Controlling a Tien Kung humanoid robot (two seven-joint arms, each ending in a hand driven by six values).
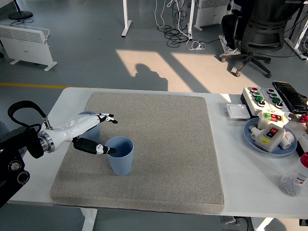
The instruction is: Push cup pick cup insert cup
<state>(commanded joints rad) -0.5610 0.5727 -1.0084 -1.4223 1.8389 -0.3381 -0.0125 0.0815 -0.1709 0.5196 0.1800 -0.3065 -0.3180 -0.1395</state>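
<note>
Clearly the biggest thing is the white table, and on it lies a large grey mat that covers most of the surface. At about 3 o'clock from the mat stand a control box with buttons and a blue plate with some parts on it.

On the mat there are two blue cups. The near cup stands upright at about 8 o'clock from the mat's centre. The far cup stands at about 10 o'clock from the near one, and the left hand hides most of it.

The left hand comes in from 9 o'clock. Its fingers are spread and it holds nothing; the long fingers pass above the far cup, and the thumb points at the rim of the near cup, maybe touching it. The right hand is not visible.

As a judgement, the task is in an early stage: the two cups stand near each other but apart, no cup is lifted, and no cup sits inside the other. The picking and the inserting remain to do.
</note>
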